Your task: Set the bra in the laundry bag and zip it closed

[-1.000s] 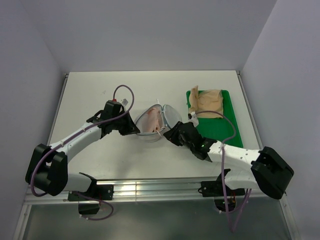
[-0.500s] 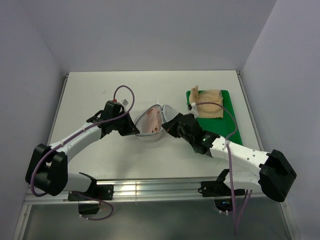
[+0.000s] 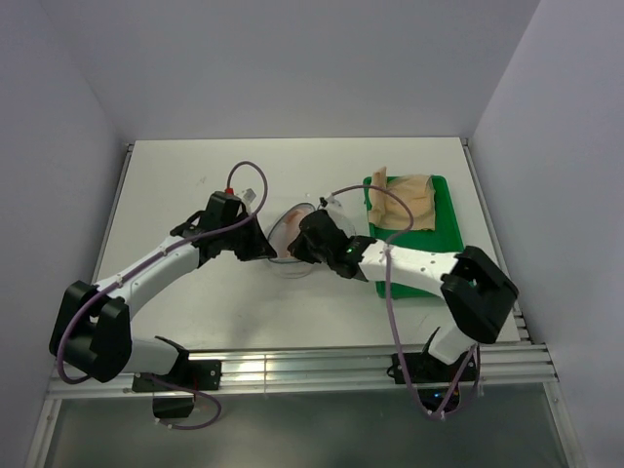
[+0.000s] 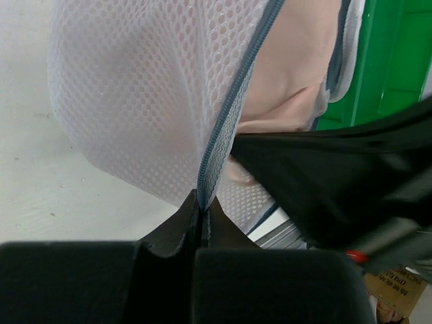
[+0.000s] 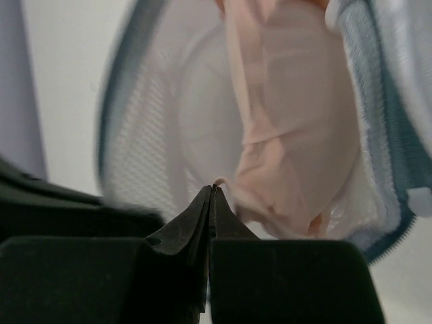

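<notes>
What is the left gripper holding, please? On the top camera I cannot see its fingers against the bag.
Observer: The left gripper is shut on the grey zip rim of the laundry bag.
Operator: Thank you. And the right gripper?
Observer: The right gripper is shut at the bag's open mouth, seemingly nipping a thin strap of the bra.
Operator: Is the bra inside?
Observer: Its pink fabric is draped inside the mesh dome, and the zip edges stand apart.
</notes>
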### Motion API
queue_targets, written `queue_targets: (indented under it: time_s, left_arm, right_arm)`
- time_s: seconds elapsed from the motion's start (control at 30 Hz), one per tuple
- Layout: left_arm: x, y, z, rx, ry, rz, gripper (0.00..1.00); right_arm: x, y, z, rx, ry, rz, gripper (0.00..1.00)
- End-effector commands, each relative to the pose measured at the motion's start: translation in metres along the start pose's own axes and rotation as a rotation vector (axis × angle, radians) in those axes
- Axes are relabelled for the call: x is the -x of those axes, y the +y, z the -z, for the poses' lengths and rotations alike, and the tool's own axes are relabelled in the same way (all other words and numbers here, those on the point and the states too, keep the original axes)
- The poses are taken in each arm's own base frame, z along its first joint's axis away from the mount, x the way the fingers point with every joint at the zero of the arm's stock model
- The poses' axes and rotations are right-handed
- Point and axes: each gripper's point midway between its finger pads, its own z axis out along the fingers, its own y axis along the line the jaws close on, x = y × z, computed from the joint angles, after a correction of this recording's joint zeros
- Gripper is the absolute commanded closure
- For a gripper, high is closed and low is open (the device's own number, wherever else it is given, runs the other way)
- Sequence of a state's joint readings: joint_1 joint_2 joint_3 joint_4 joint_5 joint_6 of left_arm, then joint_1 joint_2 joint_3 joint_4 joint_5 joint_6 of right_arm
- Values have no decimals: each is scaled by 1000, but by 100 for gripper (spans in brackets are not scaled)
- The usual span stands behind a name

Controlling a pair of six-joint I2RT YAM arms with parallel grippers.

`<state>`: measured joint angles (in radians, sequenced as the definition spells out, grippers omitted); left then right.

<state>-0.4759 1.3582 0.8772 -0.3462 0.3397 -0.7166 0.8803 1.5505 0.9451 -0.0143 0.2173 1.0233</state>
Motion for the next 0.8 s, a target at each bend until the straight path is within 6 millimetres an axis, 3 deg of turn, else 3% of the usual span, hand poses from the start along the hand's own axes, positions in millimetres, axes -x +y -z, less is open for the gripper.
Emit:
queue_targets:
  time_s: [0.0,0.13,0.3,0.4,0.43,0.5,0.53,0.63,0.77]
  left_arm:
    - [14,-17,8,-39,-35,-51,100]
    - [15,-18,6,-45,-35,-51,100]
    - [13,-10,2,-15,-29,-44,100]
    - [14,-4,0,9,-38,-30,100]
    - [18,1,1,24,-47,-18,100]
    - [21,14,1,60,-52,20,100]
    - [28,22,4,71,-67,51,100]
    - [34,40,7,102,-77,100,100]
    - [32,57,11,139,-79,128,100]
  right_arm:
    - [-12,6,-11,-33,15,52,100]
    - [-34,-10,-29,-100,65,80,100]
    - [-13,-5,-13,-105,-4,98,97]
    - [4,6,2,-99,-40,120,90]
    - [10,14,7,-81,-49,117,80]
    - [14,20,13,-68,-51,120,71]
    - [16,25,18,-49,-50,116,60]
    - [23,36,29,-15,-60,113,48]
    - [34,39,41,-14,-85,104,47]
